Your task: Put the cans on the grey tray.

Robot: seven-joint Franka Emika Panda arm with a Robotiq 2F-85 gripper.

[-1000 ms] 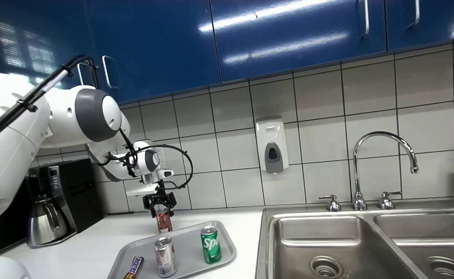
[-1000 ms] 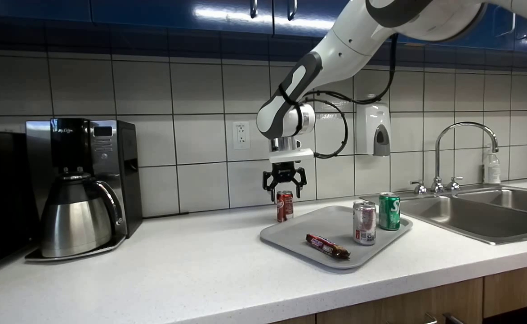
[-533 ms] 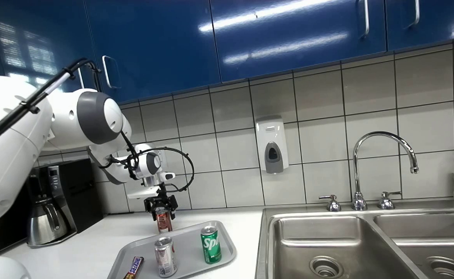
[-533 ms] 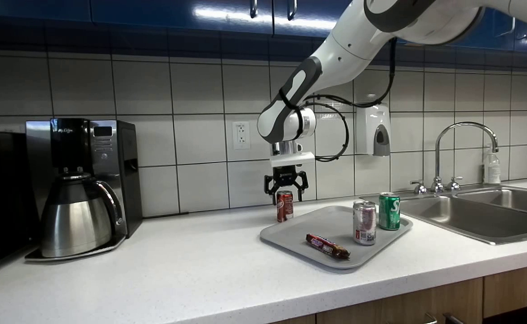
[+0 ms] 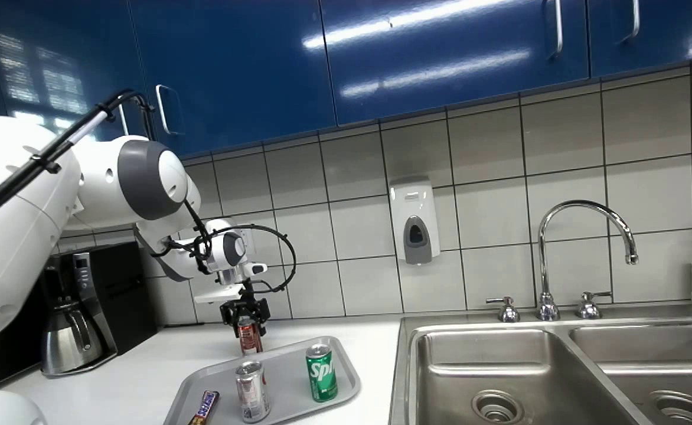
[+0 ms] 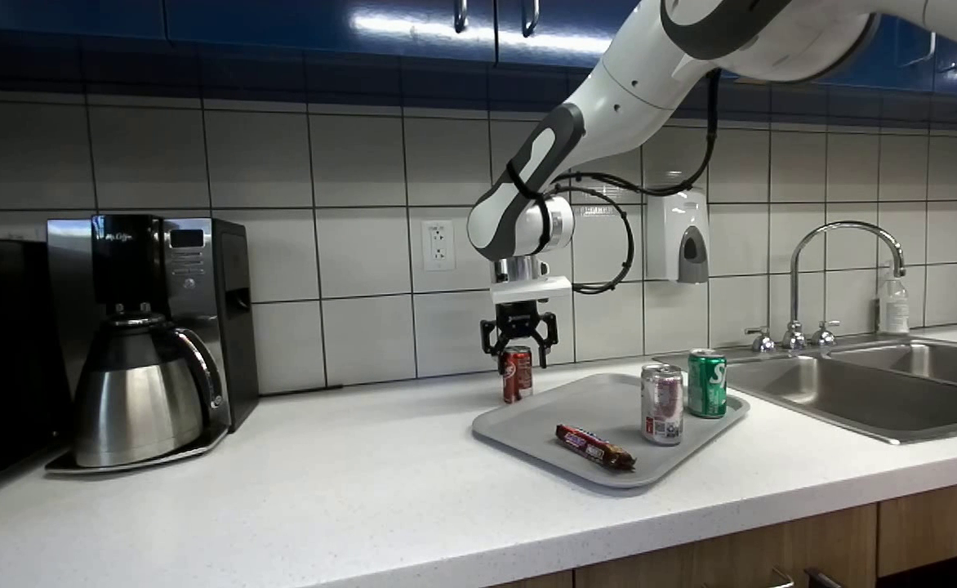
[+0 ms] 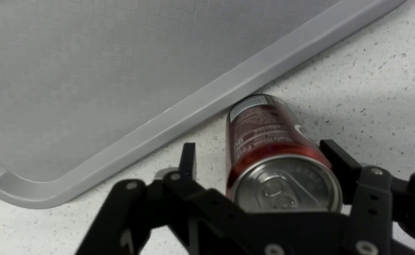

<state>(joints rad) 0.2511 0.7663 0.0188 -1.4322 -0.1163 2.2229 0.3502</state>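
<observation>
The dark red can stands upright on the counter, just outside the far edge of the grey tray. My gripper points down over it, a finger on each side of its top. In the wrist view the gripper is open around the dark red can. The right finger is against or very near the can. A gap shows between the can and the left finger. The silvery grey can and the green can stand upright on the tray. Both also show in an exterior view.
A chocolate bar lies on the tray. A coffee maker with its pot stands at the left. The tiled wall is close behind the dark red can. The steel sink is to the right of the tray.
My gripper has come down a little over the dark red can since a second ago. Its fingers look slightly closer together now. The cans and tray have not moved.
</observation>
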